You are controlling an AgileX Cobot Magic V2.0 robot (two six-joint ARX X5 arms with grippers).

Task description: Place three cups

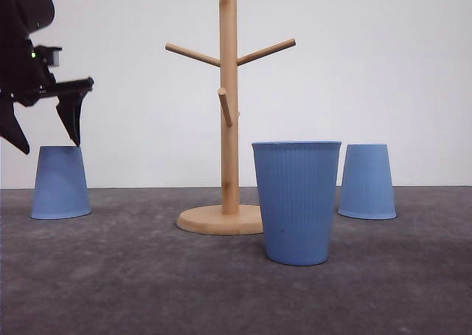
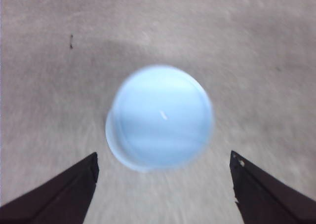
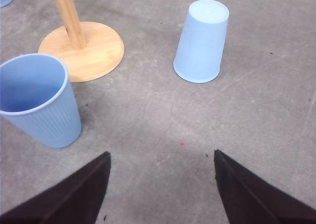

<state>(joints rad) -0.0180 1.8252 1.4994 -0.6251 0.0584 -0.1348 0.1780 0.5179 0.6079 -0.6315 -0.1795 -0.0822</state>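
Hovering at the upper left of the front view, the left pincer [image 1: 46,132] hangs with its jaws spread wide just above an upside-down cup [image 1: 60,182] at the left of the frame; its wrist view looks straight down on that cup's flat round base [image 2: 160,118], centred between the two dark fingers [image 2: 59,197], which suggests the arm is lined up to drop over the cup and take it by its ribbed sides. A second cup [image 1: 297,201] stands upright, mouth up, low and right of centre in the front view, just beside the round foot of a wooden cup stand [image 1: 228,99]; it looks already set the right way up. The third cup [image 1: 366,181] sits inverted at the right of the frame, behind and apart from the upright one, so by my reading two cups are yet to be dealt with. The right pincer [image 3: 160,189] is also open, its fingers empty at the lower edge of its wrist view, waiting well short of the third cup. The tabletop [image 1: 147,291] is a dull grey, faintly speckled mat, and behind it rises a plain white wall [image 1: 383,69].
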